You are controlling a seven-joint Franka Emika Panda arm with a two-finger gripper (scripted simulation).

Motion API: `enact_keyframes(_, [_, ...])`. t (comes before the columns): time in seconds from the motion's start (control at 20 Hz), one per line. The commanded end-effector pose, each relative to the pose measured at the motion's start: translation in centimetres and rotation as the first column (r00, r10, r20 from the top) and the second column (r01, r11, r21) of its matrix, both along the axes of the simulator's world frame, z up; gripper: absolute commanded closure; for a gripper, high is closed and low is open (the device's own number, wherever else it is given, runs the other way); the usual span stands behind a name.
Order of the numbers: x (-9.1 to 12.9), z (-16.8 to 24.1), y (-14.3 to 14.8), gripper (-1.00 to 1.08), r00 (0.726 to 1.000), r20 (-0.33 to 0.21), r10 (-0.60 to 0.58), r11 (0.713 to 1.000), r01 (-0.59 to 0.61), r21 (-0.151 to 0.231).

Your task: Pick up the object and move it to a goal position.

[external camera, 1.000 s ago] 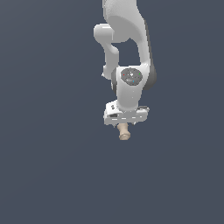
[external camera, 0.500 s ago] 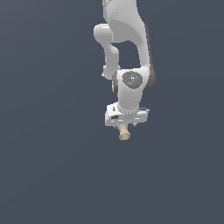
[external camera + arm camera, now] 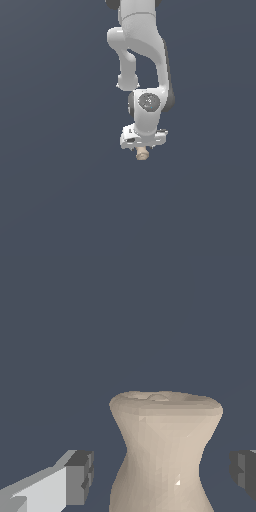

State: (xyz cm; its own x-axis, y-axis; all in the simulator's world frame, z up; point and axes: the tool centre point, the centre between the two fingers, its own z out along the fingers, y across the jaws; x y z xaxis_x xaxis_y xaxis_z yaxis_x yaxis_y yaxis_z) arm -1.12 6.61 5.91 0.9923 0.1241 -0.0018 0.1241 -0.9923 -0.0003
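Observation:
The object (image 3: 142, 155) is a small beige spool with a narrow waist and flared round ends. It lies on its side on the dark grey floor, directly under the white gripper (image 3: 142, 148). In the wrist view the object (image 3: 162, 456) fills the space between the two fingers. Each dark pad (image 3: 82, 476) stands apart from the waist, with a visible gap on both sides. The gripper (image 3: 162, 473) is open around the object and not touching it.
The white arm (image 3: 142, 55) reaches down from the top of the exterior view. A plain dark grey surface (image 3: 60, 200) lies all around.
The gripper has come down a little over the object. The object itself has stayed where it was.

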Motion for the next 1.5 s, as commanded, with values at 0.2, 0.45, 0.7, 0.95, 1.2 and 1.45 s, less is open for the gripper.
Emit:
enact_keyframes(0.2, [0.1,-0.7,0.0,1.08,1.000,0.001,0.000,1.000,0.000,0.000])
enact_keyframes(0.45, [0.1,-0.7,0.0,1.08,1.000,0.001,0.000,1.000,0.000,0.000])
enact_keyframes(0.7, [0.1,-0.6,0.0,1.08,1.000,0.001,0.000,1.000,0.000,0.000])
enact_keyframes(0.95, [-0.1,0.2,-0.7,1.08,1.000,0.001,0.000,1.000,0.000,0.000])
enact_keyframes(1.2, [-0.7,2.1,-2.4,1.08,1.000,0.001,0.000,1.000,0.000,0.000])
enact_keyframes(1.45, [-1.7,5.2,-5.2,1.08,1.000,0.001,0.000,1.000,0.000,0.000])
